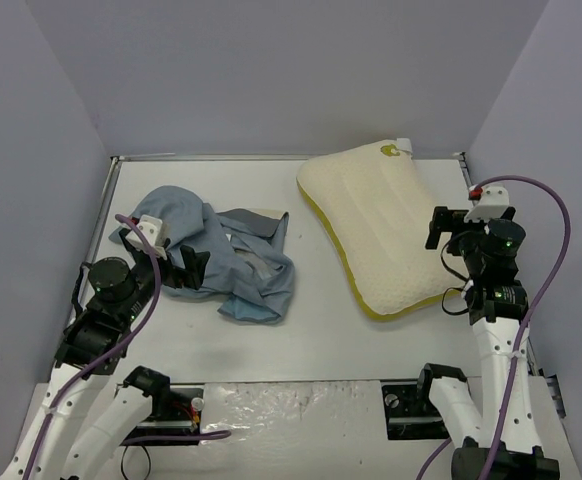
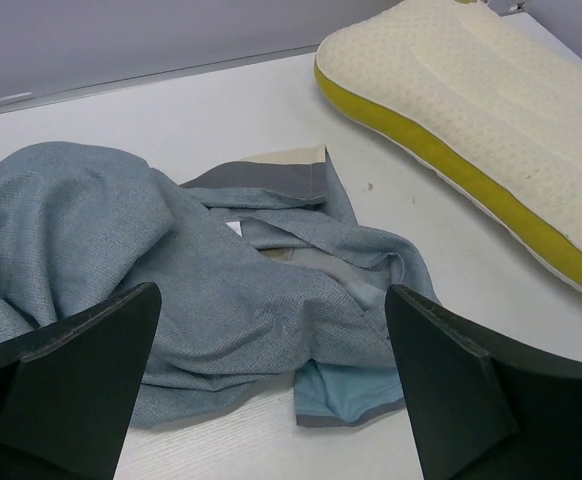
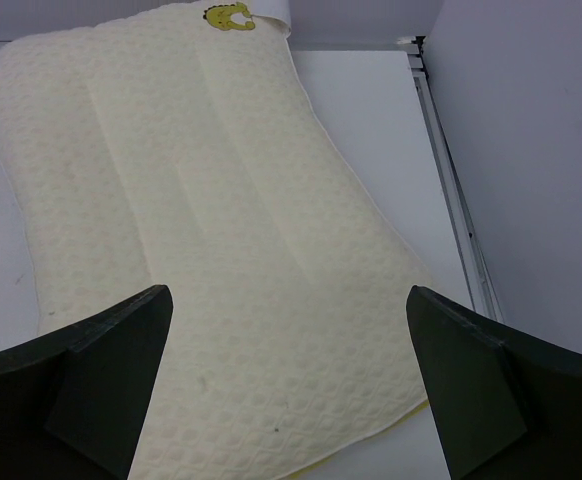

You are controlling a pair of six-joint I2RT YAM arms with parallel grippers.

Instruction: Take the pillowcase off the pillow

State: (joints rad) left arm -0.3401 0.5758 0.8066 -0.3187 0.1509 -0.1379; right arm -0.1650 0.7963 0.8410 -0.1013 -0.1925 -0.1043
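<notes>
Left fingers (image 1: 189, 264) gape wide and empty, with the crumpled pillowcase (image 1: 239, 268) just ahead of them on the desk (image 1: 321, 335); a careless sweep could snag it. Right fingers (image 1: 439, 227), equally wide and empty, hover beside the bare pillow (image 1: 386, 230) and might shove it.

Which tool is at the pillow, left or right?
The right tool, open, facing the bare cream pillow; the left tool, also open, faces the crumpled blue-grey pillowcase.
</notes>
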